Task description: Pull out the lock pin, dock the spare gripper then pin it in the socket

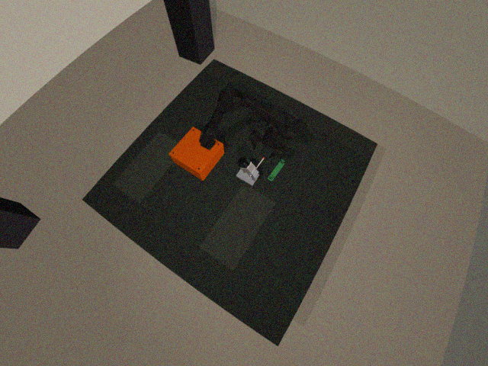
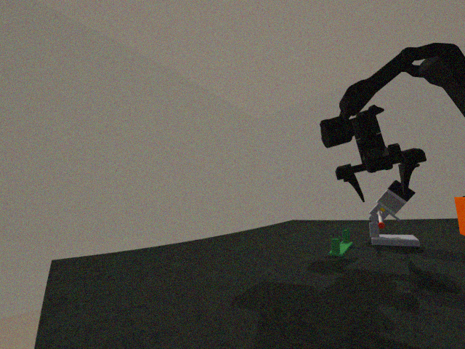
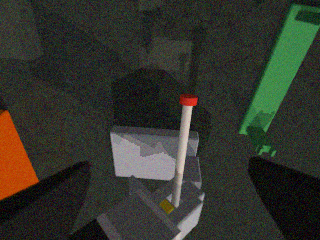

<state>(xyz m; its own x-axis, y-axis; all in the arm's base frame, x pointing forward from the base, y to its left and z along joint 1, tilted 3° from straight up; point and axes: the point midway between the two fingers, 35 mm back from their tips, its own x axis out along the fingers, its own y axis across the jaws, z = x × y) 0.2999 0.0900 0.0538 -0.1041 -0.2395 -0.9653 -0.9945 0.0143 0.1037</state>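
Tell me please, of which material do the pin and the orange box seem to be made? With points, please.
The pin (image 1: 260, 162) (image 2: 380, 218) (image 3: 184, 145): perhaps smooth plastic or painted metal, evenly pale with a red head. The box (image 1: 197, 153) (image 2: 460, 216) (image 3: 14, 160): perhaps matt plastic or painted metal, flat orange without bright reflections.

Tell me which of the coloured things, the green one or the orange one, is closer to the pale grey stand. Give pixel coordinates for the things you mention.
The green flat bracket (image 1: 276, 170) (image 2: 341, 249) (image 3: 282, 65): it lies low beside the stand, while the orange block (image 1: 197, 153) (image 2: 460, 216) (image 3: 12, 160) is bulkier and farther off.

Lighting: dim overall; source direction unclear.
Mat: very dark, soft-edged shadows in exterior view.
Arm: near-black, detail lost.
Grain: all views.
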